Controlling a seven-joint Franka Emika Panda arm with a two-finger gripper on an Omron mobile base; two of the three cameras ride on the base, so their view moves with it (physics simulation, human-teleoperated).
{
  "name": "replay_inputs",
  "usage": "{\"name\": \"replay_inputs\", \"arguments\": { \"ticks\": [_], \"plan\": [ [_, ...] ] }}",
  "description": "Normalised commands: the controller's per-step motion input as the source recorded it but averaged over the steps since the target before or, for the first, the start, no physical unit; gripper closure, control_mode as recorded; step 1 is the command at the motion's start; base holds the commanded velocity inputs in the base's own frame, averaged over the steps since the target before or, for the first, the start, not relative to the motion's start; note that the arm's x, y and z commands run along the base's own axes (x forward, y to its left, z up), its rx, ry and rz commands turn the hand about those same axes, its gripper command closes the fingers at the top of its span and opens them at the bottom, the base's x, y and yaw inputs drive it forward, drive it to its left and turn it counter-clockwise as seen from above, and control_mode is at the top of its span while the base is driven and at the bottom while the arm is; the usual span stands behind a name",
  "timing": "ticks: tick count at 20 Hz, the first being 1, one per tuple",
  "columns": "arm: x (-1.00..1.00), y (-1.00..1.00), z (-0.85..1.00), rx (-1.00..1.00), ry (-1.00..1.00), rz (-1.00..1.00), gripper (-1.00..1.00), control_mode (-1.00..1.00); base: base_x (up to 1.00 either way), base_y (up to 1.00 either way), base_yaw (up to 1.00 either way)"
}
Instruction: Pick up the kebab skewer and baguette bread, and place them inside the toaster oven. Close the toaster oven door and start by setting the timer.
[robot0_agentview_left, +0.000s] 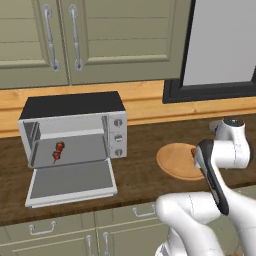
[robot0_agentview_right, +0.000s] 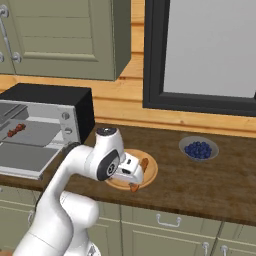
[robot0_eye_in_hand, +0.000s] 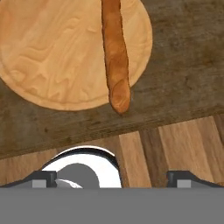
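A white robot arm bends low over the front edge of a dark wooden counter (robot0_agentview_right: 210, 185). Its gripper (robot0_eye_in_hand: 113, 177) hangs above the counter's edge with its two dark fingertips (robot0_eye_in_hand: 43, 178) spread wide apart and nothing between them.

Just below the hand sits a round, flat wooden plate (robot0_eye_in_hand: 52, 57) with pale swirling grain. The baguette bread (robot0_eye_in_hand: 115, 52), a slim orange-brown loaf with a rough crust, lies across the plate, one rounded end poking past the rim over the counter.

Farther right on the counter, well apart from the plate, a small grey bowl (robot0_agentview_right: 199, 148) holds a heap of round blueberries (robot0_agentview_right: 198, 149).

To the left of the plate stands the toaster oven (robot0_agentview_left: 75, 127), a boxy silver-grey unit with a black top and three round knobs (robot0_agentview_left: 118, 137) stacked on its right panel. The toaster oven door (robot0_agentview_left: 72, 181) is folded down flat in front of it, hinged along the bottom edge. Inside the open cavity, the kebab skewer (robot0_agentview_left: 58, 151), a short thin stick with small dark red chunks, rests on the grey floor towards the left.

Behind the counter runs a light wooden wall strip, with sage-green cabinets (robot0_agentview_left: 90, 35) carrying long silver handles above, and a dark-framed pale panel (robot0_agentview_right: 215, 47) to the right.
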Motion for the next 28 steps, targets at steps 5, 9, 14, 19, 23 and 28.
{"name": "replay_inputs", "arguments": {
  "ticks": [5, 9, 14, 19, 23, 28],
  "plan": [
    [0.49, -0.20, -0.46, 0.00, 0.03, 0.09, -1.00, -1.00, 0.00, 0.00, 0.00],
    [0.51, 0.00, -0.30, 0.00, 0.05, 0.05, -1.00, -1.00, 0.00, 0.00, 0.00],
    [0.29, -0.18, -0.25, 0.00, 0.05, 0.01, -1.00, -1.00, 0.00, 0.00, 0.00],
    [0.06, -0.30, -0.19, -0.02, 0.03, 0.00, -1.00, -1.00, 0.00, 0.00, 0.00],
    [0.15, -0.09, -0.19, 0.00, 0.01, 0.00, -1.00, -1.00, 0.00, 0.00, 0.00],
    [0.11, -0.01, -0.16, 0.00, 0.02, 0.00, -1.00, -1.00, 0.00, 0.00, 0.00]
  ]
}}
